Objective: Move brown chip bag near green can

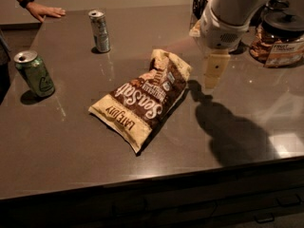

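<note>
Brown chip bag [142, 99] lies flat mid-table, well apart from the green can [34, 75] standing at far left. The gripper [212, 70] hangs just right of the bag's top end; you cannot tell whether it is spread or pressed together. Risk: a pinch on loose foil may slip, or your sweep may topple the can. Wire basket [197, 6], far right: contents hidden.

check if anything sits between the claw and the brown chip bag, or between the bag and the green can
Nothing visible does. The claw hangs just right of the brown chip bag, only bare countertop between them. Bag to green can is bare countertop too; the silver can stands farther back, off that line.
</note>
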